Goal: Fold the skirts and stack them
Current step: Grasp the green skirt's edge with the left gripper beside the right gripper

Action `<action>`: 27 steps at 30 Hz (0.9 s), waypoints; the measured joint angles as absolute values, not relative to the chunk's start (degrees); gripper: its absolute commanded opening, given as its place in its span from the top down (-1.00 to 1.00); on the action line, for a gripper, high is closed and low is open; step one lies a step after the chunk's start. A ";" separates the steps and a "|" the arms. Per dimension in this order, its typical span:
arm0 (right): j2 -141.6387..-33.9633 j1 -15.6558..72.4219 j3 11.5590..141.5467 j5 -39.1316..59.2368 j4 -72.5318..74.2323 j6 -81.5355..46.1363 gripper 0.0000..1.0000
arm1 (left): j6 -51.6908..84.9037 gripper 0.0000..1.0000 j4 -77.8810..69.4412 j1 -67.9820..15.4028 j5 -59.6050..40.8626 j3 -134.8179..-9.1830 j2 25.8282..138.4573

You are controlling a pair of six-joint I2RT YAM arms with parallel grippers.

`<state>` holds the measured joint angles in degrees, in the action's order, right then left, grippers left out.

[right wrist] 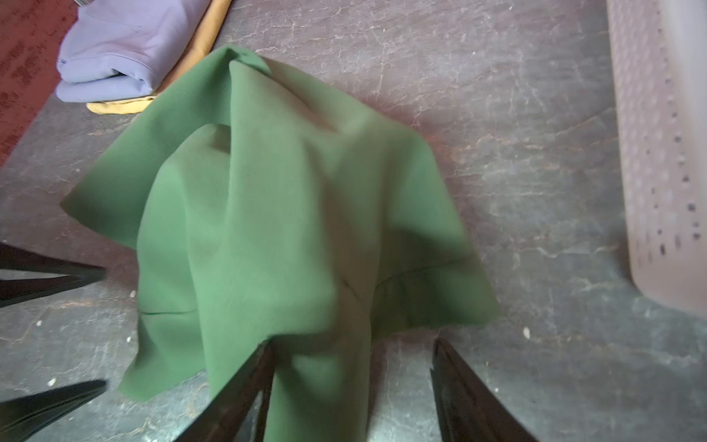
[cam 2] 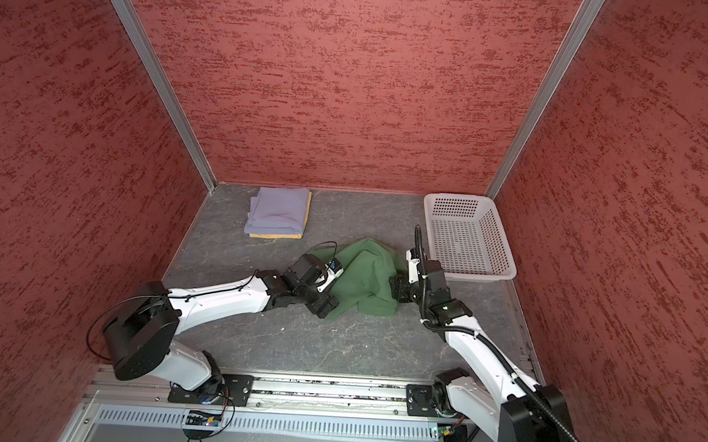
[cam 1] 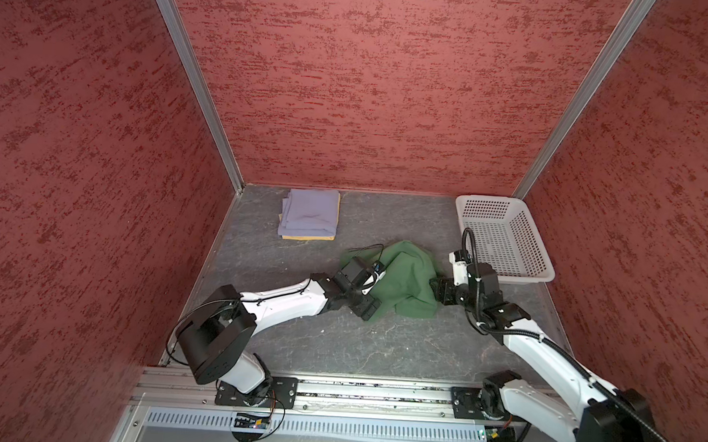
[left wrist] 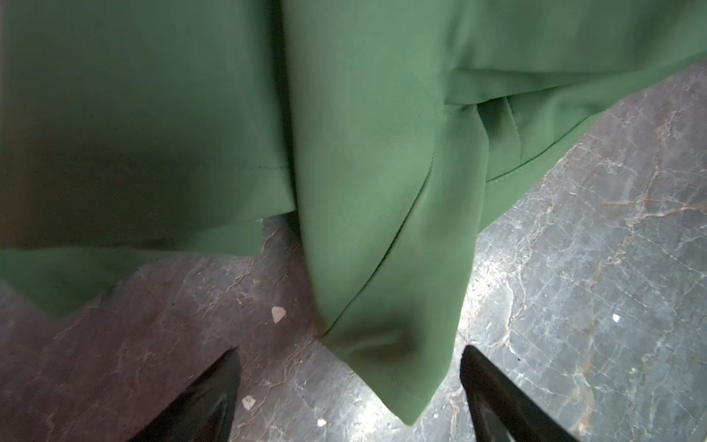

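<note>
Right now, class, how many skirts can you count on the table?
3. A lavender skirt lies folded on a yellow skirt at the back left; a green skirt lies crumpled nearer the middle. Another could hide underneath.

left claw (left wrist: 350,349) and right claw (right wrist: 354,341) stand spread.

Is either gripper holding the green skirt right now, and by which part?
Nothing is clamped. The left gripper straddles a hem corner of the crumpled green cloth skirt with jaws open; the right gripper stands open around a fold.

The green skirt (right wrist: 275,214) lies crumpled on the desk (right wrist: 497,153), a fold between spread jaws of the right gripper (right wrist: 352,344)
</note>
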<state>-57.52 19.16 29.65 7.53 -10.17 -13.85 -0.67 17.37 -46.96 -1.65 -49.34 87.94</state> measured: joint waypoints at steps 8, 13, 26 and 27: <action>-53.60 19.29 29.58 7.51 -12.27 -19.66 -0.26 | 1.37 -0.46 14.37 -46.94 -3.62 -49.34 93.47; -51.92 19.31 29.58 7.64 -15.33 -23.22 -0.18 | 2.48 -0.12 12.34 -46.85 -4.40 -49.32 93.73; -45.95 19.38 25.32 11.14 -19.62 -26.37 -0.03 | 3.16 1.00 6.92 -46.13 -6.02 -48.66 93.73; -45.87 19.40 25.15 11.44 -19.90 -26.50 -0.03 | 3.18 1.00 6.98 -46.09 -5.87 -48.77 93.73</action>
